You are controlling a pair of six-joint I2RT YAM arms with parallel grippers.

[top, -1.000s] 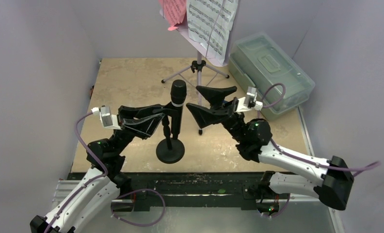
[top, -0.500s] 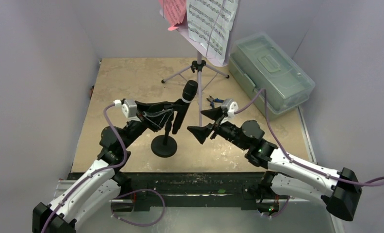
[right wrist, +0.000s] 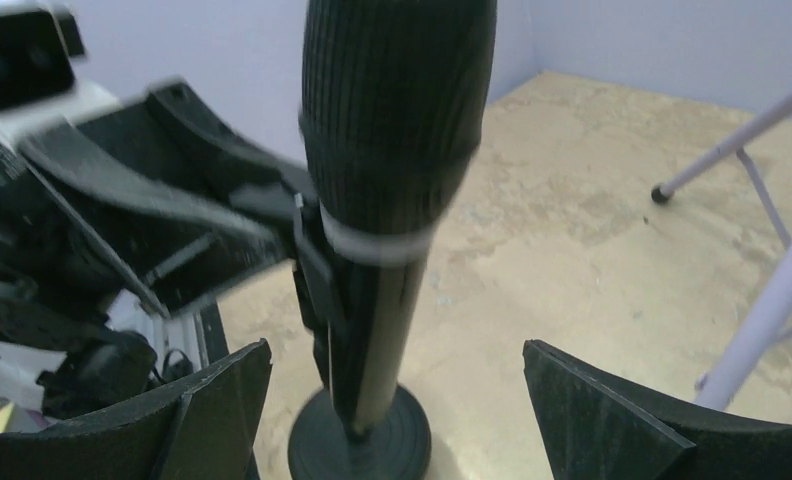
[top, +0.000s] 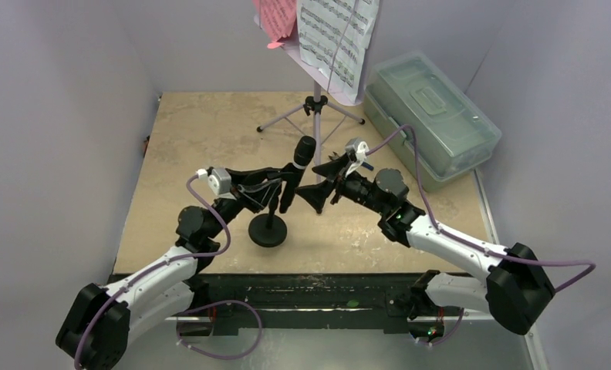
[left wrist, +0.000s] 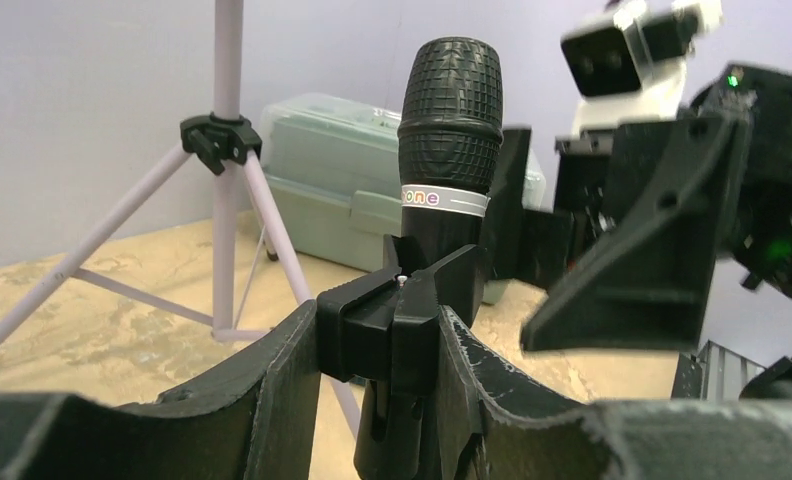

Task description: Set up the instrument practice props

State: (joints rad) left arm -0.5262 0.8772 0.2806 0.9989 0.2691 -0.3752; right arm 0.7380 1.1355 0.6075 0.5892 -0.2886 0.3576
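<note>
Microphone (top: 296, 176) tilted over, left-wrist view shows left end effector (left wrist: 392, 345) gripping clip (left wrist: 357, 325)

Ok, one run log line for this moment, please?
left tool: shut on clip of mic stand | right tool: open, facing microphone | microphone: in clip, tilted

High rear overview; opposed close wrist views, common black microphone (left wrist: 450, 130)

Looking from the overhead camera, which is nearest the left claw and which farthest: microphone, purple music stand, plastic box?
1. Microphone, on the mic stand that the left gripper clamps.
2. Lavender music stand, behind it, mid-table.
3. Clear lidded box, back right corner.
</note>
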